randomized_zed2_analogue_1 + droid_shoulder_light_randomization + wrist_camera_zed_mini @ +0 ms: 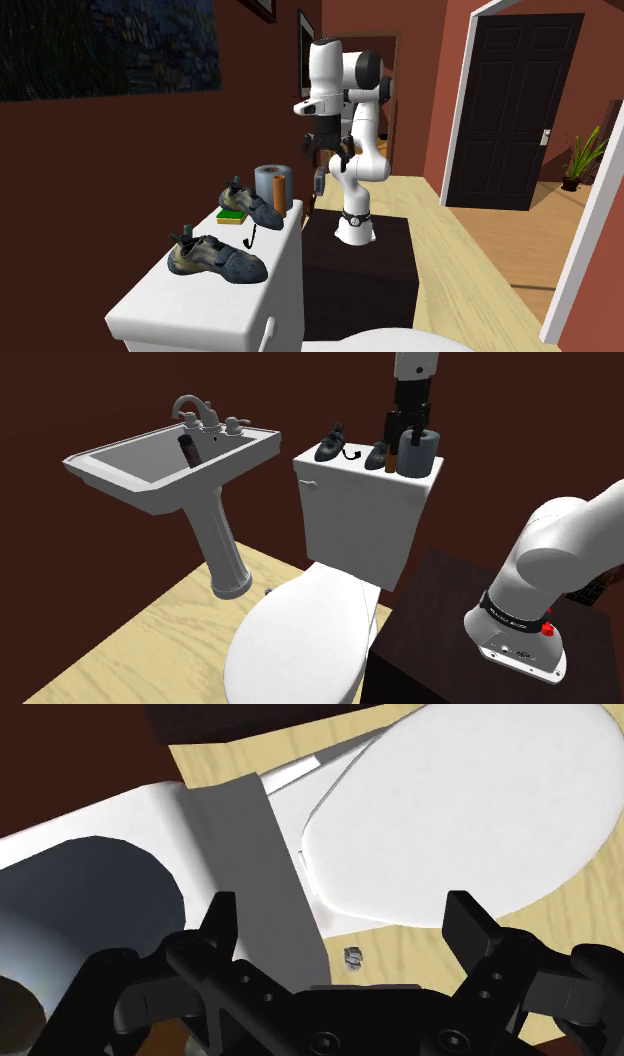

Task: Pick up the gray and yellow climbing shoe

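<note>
Gray with a yellow-green patch, the climbing shoe (247,206) is set on the white toilet tank lid (180,310), just beside a gray roll (268,185) and a brown cylinder (282,193) at the lid's end nearer the arm. A second gray shoe (215,258) is laid farther along the lid, apart from the first. The tool (410,420) is held above the lid's roll end. Its fingers (222,919) are spread wide, and nothing is gripped between them.

No legible text, labels, brands, numbers or signs on any surface here.
</note>
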Controlling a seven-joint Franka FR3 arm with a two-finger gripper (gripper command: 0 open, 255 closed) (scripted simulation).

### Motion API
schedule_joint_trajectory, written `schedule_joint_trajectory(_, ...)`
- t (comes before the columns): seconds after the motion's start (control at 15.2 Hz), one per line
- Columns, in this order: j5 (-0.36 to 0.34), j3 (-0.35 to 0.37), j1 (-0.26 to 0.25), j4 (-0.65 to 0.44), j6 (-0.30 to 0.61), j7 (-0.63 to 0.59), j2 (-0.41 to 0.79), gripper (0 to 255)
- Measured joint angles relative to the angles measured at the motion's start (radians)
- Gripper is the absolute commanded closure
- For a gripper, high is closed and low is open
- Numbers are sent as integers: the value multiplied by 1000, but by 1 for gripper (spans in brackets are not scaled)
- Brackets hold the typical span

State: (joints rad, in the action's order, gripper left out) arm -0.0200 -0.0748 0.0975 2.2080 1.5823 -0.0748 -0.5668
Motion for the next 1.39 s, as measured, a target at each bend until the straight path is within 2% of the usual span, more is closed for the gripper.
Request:
schedule_joint_trajectory(0.66, -16, -105, 96, -220, 87, -63, 236, 0)
schedule_joint_trajectory(1.25, 22, -207, 175, -473, 113, -108, 454, 0)
schedule_joint_trajectory(1.39, 25, -216, 183, -474, 128, -110, 466, 0)
